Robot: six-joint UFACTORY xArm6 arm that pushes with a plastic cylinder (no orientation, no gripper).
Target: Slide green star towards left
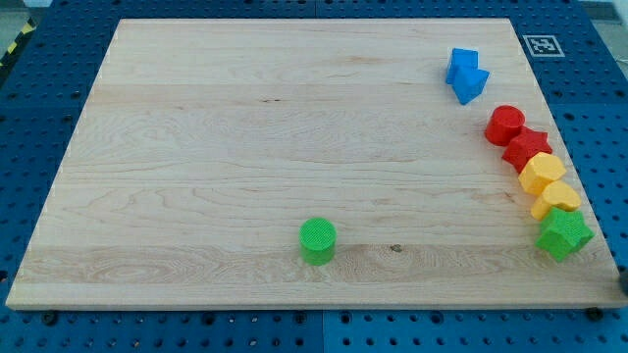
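Observation:
The green star (563,233) lies near the board's right edge toward the view's bottom, at the lower end of a line of blocks. Just above it sit two yellow blocks (556,199) (541,174), touching each other, then a red star (527,148) and a red cylinder (504,126). A green cylinder (317,240) stands alone near the view's bottom centre. My tip does not show in this view; only a dark smudge (622,279) sits at the right edge, too little to identify.
Two blue blocks (461,65) (472,84) touch each other near the view's top right. A black-and-white marker tag (543,45) lies off the board's top right corner. The wooden board (245,147) rests on a blue perforated table (29,108).

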